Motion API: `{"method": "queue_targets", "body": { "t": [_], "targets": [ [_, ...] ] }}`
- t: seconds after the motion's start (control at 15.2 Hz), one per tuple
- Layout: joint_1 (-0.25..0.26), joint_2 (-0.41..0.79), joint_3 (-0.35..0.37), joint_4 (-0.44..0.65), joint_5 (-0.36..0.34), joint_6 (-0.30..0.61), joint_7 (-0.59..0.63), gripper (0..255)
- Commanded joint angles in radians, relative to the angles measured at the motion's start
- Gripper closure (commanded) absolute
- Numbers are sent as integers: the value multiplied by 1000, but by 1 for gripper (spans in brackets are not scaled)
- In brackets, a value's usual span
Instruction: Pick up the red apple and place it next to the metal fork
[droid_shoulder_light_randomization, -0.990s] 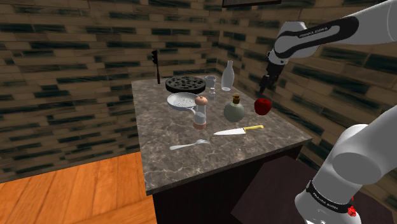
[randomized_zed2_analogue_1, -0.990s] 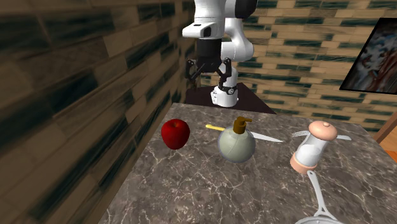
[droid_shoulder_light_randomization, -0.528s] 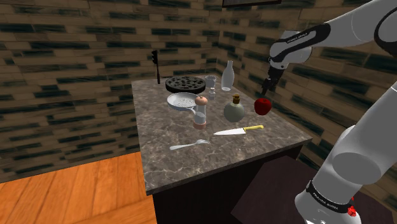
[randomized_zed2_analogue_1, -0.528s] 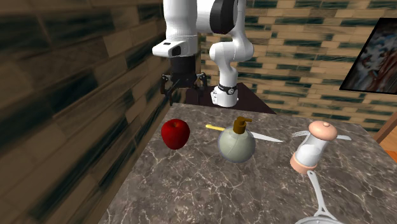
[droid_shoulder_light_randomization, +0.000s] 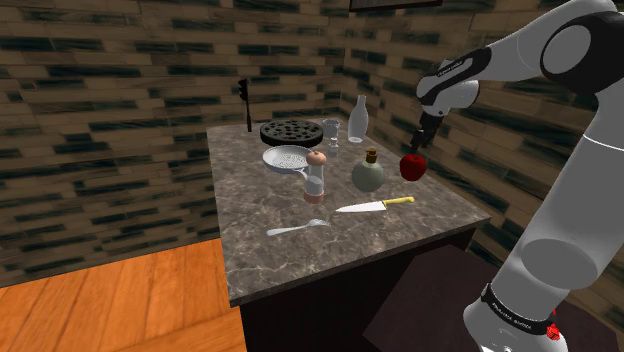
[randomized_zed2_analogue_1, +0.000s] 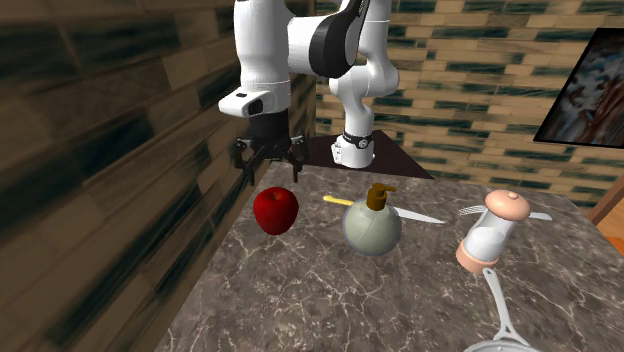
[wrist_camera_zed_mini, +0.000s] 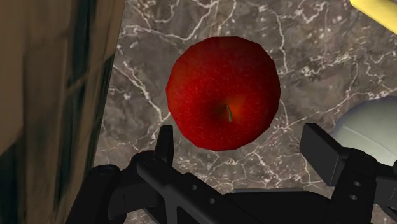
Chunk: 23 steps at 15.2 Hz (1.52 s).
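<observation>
Since a second ago the arm has swung toward the left of the second exterior view and dropped, so the black two-finger gripper (randomized_zed2_analogue_1: 270, 172) now hangs right above the round red apple (randomized_zed2_analogue_1: 275, 210). The claw is released: fingers (wrist_camera_zed_mini: 321, 149) spread wide, nothing touching the fruit, which sits just past the fingertips in the wrist view.

Going left to right in the shoulder view:
- The silvery metal fork (droid_shoulder_light_randomization: 297, 229) lies in the lower middle of the dark marbled countertop (droid_shoulder_light_randomization: 250, 260).
- Next is a clear grinder with a pinkish cap and base (droid_shoulder_light_randomization: 316, 176).
- Then comes a round grey-green flask with a brown stopper (droid_shoulder_light_randomization: 368, 172).
- A steel knife with a yellow handle (droid_shoulder_light_randomization: 375, 205) lies just below the flask in frame.

The apple hasn't budged. It's right of centre in the frame, near the counter's right edge by the plank wall (droid_shoulder_light_randomization: 500, 150). It's well apart from the fork, with flask and knife in between.
</observation>
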<state>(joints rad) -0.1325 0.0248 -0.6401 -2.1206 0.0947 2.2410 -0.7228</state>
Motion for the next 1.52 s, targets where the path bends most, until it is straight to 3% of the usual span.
{"method": "queue_targets", "body": {
  "t": [0.0, 0.59, 0.66, 1.25, 1.45],
  "targets": [
    [-1, 18, 0, -12, 16, 26, -12, 0],
    [-2, 33, 1, -19, 30, 45, -21, 0],
    [-2, 33, 1, -19, 30, 45, -21, 255],
    [-2, 33, 1, -19, 30, 45, -21, 255],
    [0, 10, 0, 1, 8, 8, -5, 255]
  ]
}}
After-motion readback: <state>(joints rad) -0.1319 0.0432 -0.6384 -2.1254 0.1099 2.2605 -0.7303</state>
